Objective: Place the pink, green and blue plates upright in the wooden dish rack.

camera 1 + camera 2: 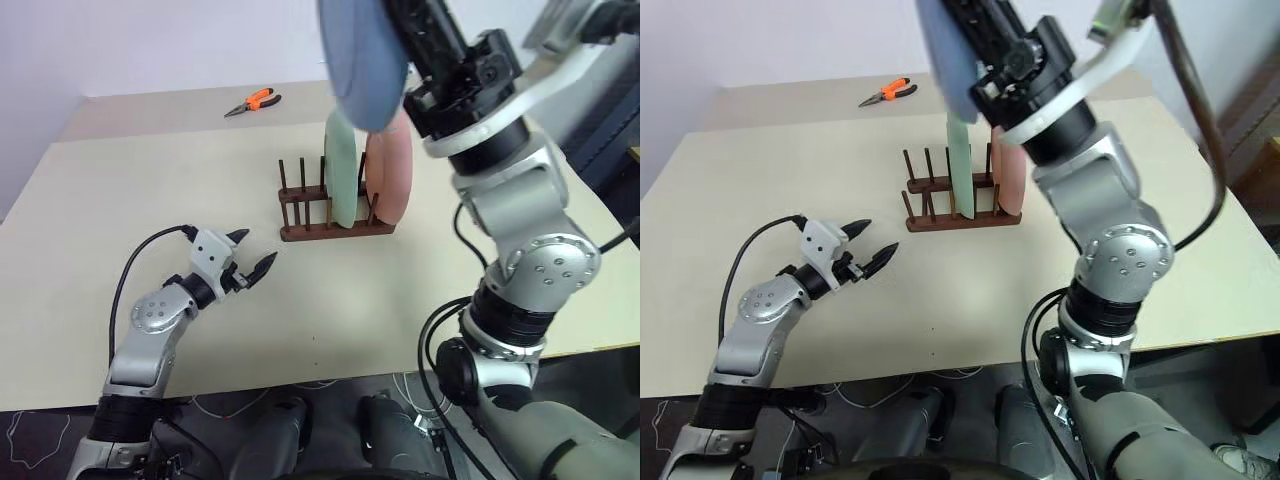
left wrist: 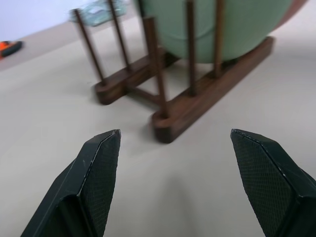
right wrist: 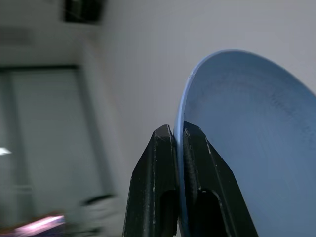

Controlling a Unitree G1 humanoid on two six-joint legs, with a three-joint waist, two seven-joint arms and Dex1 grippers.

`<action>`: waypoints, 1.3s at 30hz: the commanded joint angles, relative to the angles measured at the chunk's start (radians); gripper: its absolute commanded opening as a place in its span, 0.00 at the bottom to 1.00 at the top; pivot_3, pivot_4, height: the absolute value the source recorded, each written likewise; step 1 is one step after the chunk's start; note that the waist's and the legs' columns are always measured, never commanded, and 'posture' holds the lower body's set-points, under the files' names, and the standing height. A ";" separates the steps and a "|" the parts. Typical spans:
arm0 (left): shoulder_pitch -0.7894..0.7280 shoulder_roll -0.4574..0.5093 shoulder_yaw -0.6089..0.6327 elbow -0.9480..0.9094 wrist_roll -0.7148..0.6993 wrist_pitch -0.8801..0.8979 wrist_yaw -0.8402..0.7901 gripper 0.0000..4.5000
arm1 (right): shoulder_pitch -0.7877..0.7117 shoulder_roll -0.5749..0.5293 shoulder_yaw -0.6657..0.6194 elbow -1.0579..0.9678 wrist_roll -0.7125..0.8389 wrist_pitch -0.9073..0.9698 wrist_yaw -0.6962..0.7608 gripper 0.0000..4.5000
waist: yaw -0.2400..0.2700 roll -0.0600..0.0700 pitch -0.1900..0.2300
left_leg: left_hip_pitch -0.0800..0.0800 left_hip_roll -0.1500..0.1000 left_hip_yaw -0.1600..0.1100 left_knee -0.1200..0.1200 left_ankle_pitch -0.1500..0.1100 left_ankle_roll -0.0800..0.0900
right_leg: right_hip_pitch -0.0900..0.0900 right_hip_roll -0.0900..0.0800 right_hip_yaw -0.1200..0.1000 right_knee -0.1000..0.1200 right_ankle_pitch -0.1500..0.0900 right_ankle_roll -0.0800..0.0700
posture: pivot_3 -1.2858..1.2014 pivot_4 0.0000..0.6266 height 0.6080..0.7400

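The wooden dish rack [image 1: 310, 212] stands mid-table with the green plate [image 1: 341, 172] and the pink plate [image 1: 392, 178] upright in its right-hand slots. The blue plate [image 1: 362, 62] hangs high in the air above the rack, edge-on, with my right gripper [image 3: 178, 136] shut on its rim. My left gripper [image 1: 252, 257] is low over the table to the left of the rack, open and empty, pointing at the rack's near end [image 2: 170, 123].
Orange-handled pliers [image 1: 254, 100] lie at the far side of the table. The rack's left pegs [image 1: 292, 190] stand free. A black cable [image 1: 140, 260] loops from my left wrist. Bare tabletop [image 1: 330, 300] spreads in front of the rack.
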 commanded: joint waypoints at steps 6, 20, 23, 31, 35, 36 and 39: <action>0.044 0.010 0.068 0.008 0.012 -0.067 0.047 0.81 | -0.022 0.152 0.095 0.219 0.018 -0.031 -0.098 0.01 | -0.010 0.000 0.000 | 0.000 0.000 0.001 0.000 0.000 0.000 | -0.002 0.001 0.000 0.001 0.001 0.000 | 0.52 0.24 1.00; 0.083 0.005 0.051 -0.028 0.002 -0.053 0.031 0.81 | -0.007 0.269 0.143 0.407 -0.082 -0.060 -0.212 0.01 | -0.021 0.001 0.000 | 0.000 0.001 0.002 -0.001 0.000 -0.001 | -0.005 0.002 0.000 0.003 0.001 0.000 | 0.52 0.24 1.00; 0.083 0.003 0.045 -0.030 0.004 -0.051 0.026 0.81 | -0.008 0.272 0.144 0.427 -0.090 -0.065 -0.235 0.01 | -0.021 0.001 0.000 | 0.000 0.001 0.002 -0.001 0.000 -0.001 | -0.005 0.002 0.000 0.003 0.001 0.000 | 0.52 0.24 1.00; 0.077 0.001 0.030 -0.034 0.002 -0.045 0.021 0.81 | -0.046 0.266 0.148 0.519 -0.149 -0.080 -0.251 0.22 | -0.022 0.001 0.000 | 0.000 0.001 0.002 -0.001 0.001 -0.001 | -0.005 0.002 0.000 0.003 0.001 0.000 | 0.52 0.24 1.00; 0.083 0.001 0.025 -0.043 0.000 -0.040 0.020 0.81 | -0.080 0.239 0.166 0.528 -0.213 -0.093 -0.208 0.68 | -0.022 0.001 0.000 | 0.000 0.001 0.002 -0.001 0.000 -0.001 | -0.005 0.002 0.000 0.004 0.001 0.000 | 0.52 0.24 1.00; 0.085 0.001 0.023 -0.046 0.000 -0.038 0.020 0.81 | -0.091 0.225 0.177 0.523 -0.237 -0.096 -0.186 0.79 | -0.024 0.001 0.000 | 0.000 0.001 0.003 -0.001 0.001 -0.001 | -0.005 0.002 0.000 0.004 0.001 0.000 | 0.52 0.24 1.00; 0.090 -0.001 0.018 -0.055 0.000 -0.033 0.022 0.81 | -0.125 0.175 0.222 0.479 -0.319 -0.094 -0.103 0.99 | -0.024 0.001 0.000 | 0.000 0.001 0.003 -0.002 0.001 -0.001 | -0.006 0.002 0.001 0.004 0.002 -0.001 | 0.52 0.24 1.00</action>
